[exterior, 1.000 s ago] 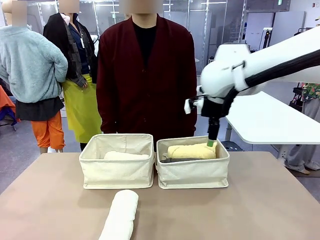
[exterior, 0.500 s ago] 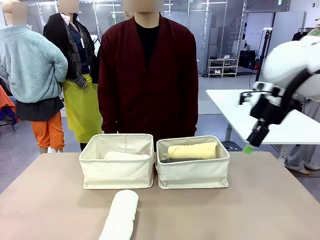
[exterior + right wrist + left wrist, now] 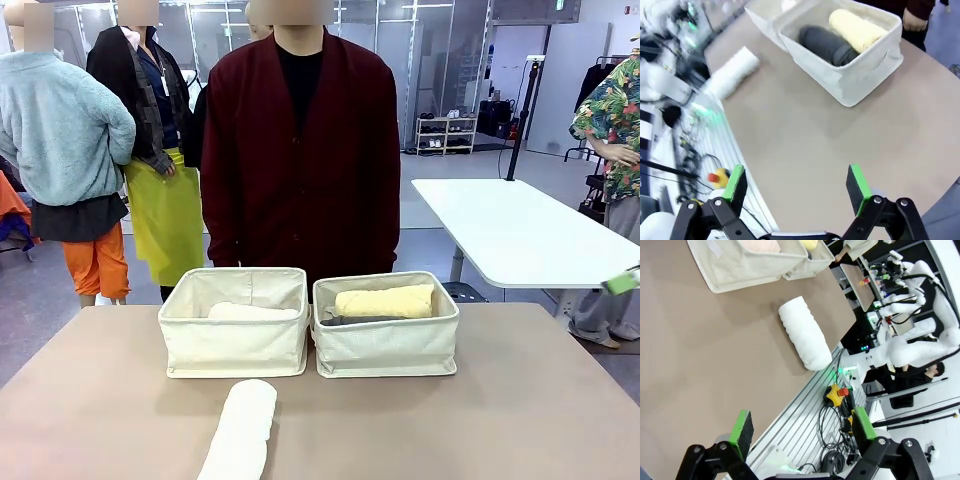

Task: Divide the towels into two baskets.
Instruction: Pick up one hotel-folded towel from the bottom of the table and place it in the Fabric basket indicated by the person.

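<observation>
White towel [image 3: 805, 333] beyond left pincer [image 3: 800, 432]

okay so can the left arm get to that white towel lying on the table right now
Probably yes. The white towel lies alone on bare table in front of the baskets, and the left gripper hangs open off to the side of it with nothing between.

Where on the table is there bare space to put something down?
The table is bare right of the right basket and left of the left basket. It is crowded in the middle: the white towel lies just before the baskets.

One towel [image 3: 241, 434] before two baskets [image 3: 236, 321]
</observation>
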